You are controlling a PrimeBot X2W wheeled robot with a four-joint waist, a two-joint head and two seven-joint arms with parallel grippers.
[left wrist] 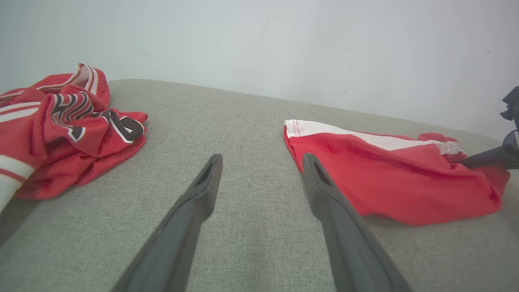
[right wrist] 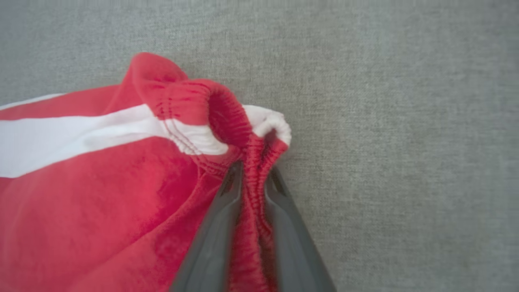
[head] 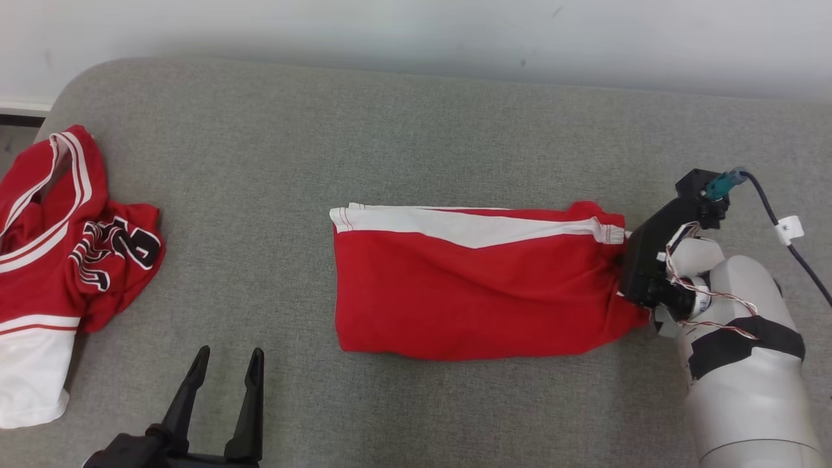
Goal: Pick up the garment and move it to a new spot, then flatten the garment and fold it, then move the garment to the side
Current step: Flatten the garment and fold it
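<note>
A pair of red shorts with a white side stripe lies folded in the middle of the grey cushion, also seen as the red shorts in the left wrist view. My right gripper is shut on the gathered elastic waistband at the shorts' right end; in the head view the right gripper is mostly hidden by its dark wrist. My left gripper hovers open at the lower left, well apart from the shorts, with nothing between its fingers.
A crumpled red and white jersey with black lettering lies at the cushion's left edge, seen as the jersey in the left wrist view. A pale wall runs behind the grey cushion. A black cable trails off the right wrist.
</note>
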